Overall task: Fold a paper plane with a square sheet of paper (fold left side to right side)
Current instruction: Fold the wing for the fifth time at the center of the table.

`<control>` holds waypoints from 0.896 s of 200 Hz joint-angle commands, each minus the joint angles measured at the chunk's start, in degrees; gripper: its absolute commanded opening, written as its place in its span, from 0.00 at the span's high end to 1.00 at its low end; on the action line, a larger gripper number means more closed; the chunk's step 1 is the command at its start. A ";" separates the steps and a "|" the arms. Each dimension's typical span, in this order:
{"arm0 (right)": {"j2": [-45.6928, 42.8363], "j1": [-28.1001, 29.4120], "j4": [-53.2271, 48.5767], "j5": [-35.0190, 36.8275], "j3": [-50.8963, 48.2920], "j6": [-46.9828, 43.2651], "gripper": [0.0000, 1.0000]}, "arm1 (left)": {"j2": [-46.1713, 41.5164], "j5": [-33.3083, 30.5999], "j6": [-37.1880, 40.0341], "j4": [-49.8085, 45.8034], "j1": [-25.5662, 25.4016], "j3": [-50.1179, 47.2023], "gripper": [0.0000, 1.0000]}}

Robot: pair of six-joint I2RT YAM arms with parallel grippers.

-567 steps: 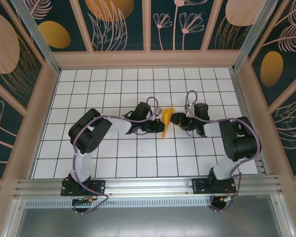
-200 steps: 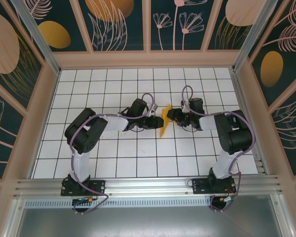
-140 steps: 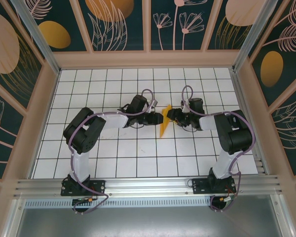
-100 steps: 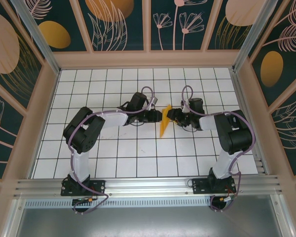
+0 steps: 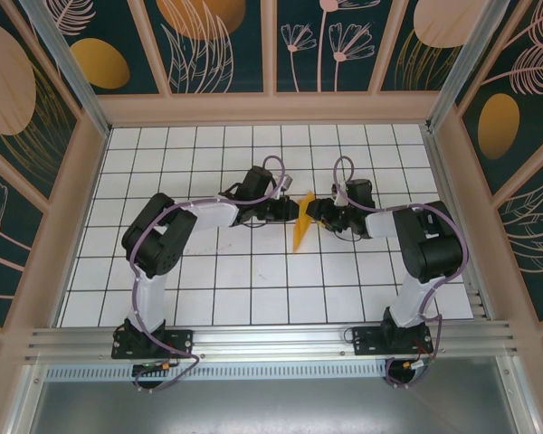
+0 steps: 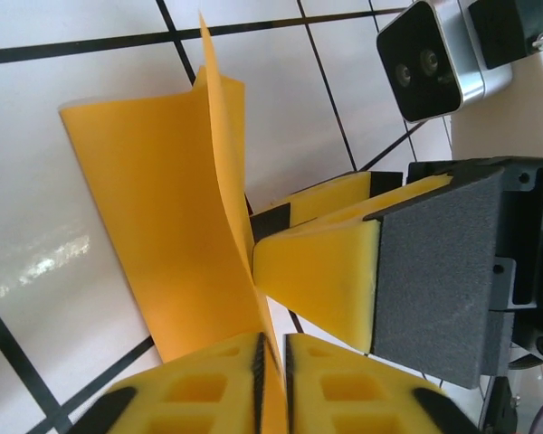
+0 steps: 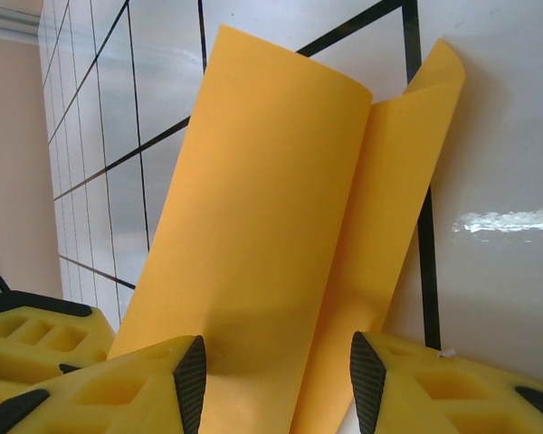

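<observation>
Near centre of white grid-tiled desk (image 5: pixel 253 289), thin orange square sheet of paper (image 5: pixel 300 222) stands on edge, part-folded. Left claw (image 6: pixel 271 348) is nearly shut, pinching sheet edge. Right claw (image 7: pixel 271 372) unchanged, approx. half-open astride sheet. Sheet probably now secured for L-to-R crease.

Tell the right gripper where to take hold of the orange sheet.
Grip the sheet at its right-hand edge, where its upright layers pass between the open fingers of the right gripper, coming from the right, opposite the left gripper pinching it. It stands on edge, so a level pinch probably suits.
</observation>
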 commanded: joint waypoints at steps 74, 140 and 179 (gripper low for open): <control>4.93 0.79 -6.55 5.70 0.05 -3.96 0.50 | 3.93 -0.55 2.41 -3.04 1.31 4.25 1.00; 4.80 0.80 -7.10 5.64 0.05 -4.32 0.50 | 7.05 -0.71 4.82 -4.97 1.54 7.46 1.00; 2.68 0.47 -6.06 5.19 -0.76 -4.06 0.48 | 7.87 -0.65 5.40 -5.08 1.70 7.78 1.00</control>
